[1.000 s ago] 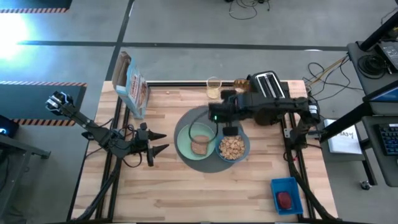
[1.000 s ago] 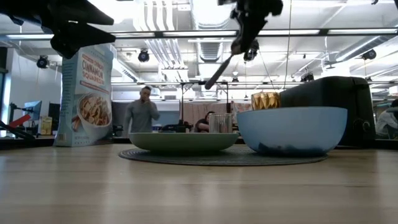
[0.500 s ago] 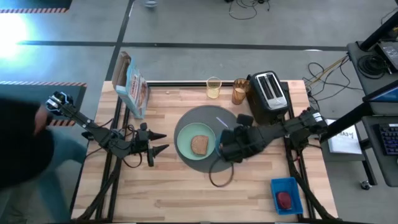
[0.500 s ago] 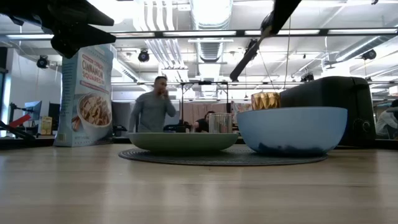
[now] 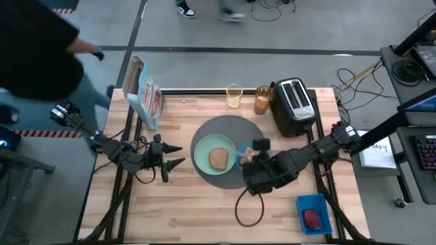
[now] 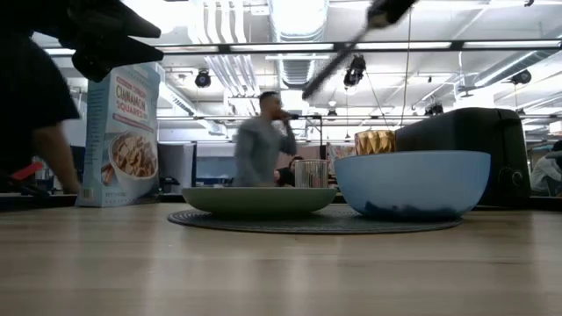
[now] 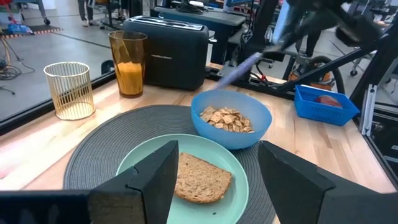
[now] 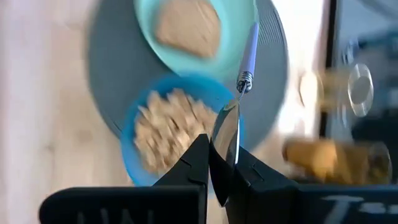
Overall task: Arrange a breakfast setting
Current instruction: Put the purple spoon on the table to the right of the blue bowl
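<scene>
1. We see the round dark-grey mat [image 5: 228, 129] lying mid-bench [image 5: 197, 204]; on it sits the pale green plate [image 5: 202, 158] carrying the brown toast slice [image 5: 218, 158]; just beside the plate stands the blue bowl [image 7: 231, 121] filled with cereal squares [image 7: 227, 119].
2. Our right gripper [image 8: 217, 165] hangs above the bowl; its fingers are pressed onto the bowl end of a spoon [image 8: 239, 102], whose handle points away over the plate.
3. Our left gripper [image 5: 174, 155] waits at the bench's left side, fingers spread, facing the mat.
4. The amber glass [image 5: 262, 100] stands beyond the mat, between a wire cup [image 5: 234, 96] and a black toaster [image 5: 294, 105]; a cereal box [image 5: 144, 94] stands at the far left; a blue tray [image 5: 313, 212] near the right corner holds the small red food piece [image 5: 311, 218].
</scene>
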Robot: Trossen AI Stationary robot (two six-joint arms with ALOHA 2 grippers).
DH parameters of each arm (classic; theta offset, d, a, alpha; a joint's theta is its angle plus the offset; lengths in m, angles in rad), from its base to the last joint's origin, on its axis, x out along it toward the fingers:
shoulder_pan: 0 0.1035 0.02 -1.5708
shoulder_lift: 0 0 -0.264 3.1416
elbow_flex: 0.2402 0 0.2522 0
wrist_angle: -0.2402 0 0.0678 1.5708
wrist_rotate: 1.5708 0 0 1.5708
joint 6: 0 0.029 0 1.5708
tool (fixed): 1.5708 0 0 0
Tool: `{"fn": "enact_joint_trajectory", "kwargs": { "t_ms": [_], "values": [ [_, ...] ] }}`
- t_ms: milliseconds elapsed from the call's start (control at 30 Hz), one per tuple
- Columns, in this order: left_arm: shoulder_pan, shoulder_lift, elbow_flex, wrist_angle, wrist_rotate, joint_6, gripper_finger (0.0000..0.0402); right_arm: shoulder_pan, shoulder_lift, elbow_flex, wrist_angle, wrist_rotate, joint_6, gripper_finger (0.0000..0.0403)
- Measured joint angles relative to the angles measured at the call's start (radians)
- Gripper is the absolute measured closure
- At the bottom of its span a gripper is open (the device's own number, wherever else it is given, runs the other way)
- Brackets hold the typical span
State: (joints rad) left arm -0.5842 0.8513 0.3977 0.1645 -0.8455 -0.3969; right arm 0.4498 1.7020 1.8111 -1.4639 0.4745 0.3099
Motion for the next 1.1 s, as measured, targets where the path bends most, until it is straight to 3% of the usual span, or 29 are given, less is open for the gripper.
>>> {"fn": "enact_joint_trajectory", "kwargs": {
  "t_ms": [200, 367, 567, 867, 1100],
  "values": [
    [0.0, 0.0, 0.0, -0.002, 0.0, 0.006, 0.0196, 0.037, 0.001, -0.017, 0.248, -0.022, -0.201, 0.039],
    [0.0, 0.0, 0.0, 0.005, 0.0, -0.002, 0.0196, 0.05, 0.002, -0.082, 0.403, -0.155, -0.282, 0.039],
    [0.0, 0.0, 0.0, 0.009, 0.028, -0.005, 0.0196, 0.06, 0.002, -0.231, 0.565, -0.244, -0.266, 0.039],
    [-0.001, 0.0, 0.0, 0.012, 0.092, -0.005, 0.0196, 0.11, 0.002, -0.462, 0.847, -0.247, -0.286, 0.039],
    [0.0, 0.0, 0.0, 0.014, 0.099, -0.005, 0.0196, 0.139, 0.002, -0.54, 0.836, -0.3, -0.167, 0.039]
  ]
}}
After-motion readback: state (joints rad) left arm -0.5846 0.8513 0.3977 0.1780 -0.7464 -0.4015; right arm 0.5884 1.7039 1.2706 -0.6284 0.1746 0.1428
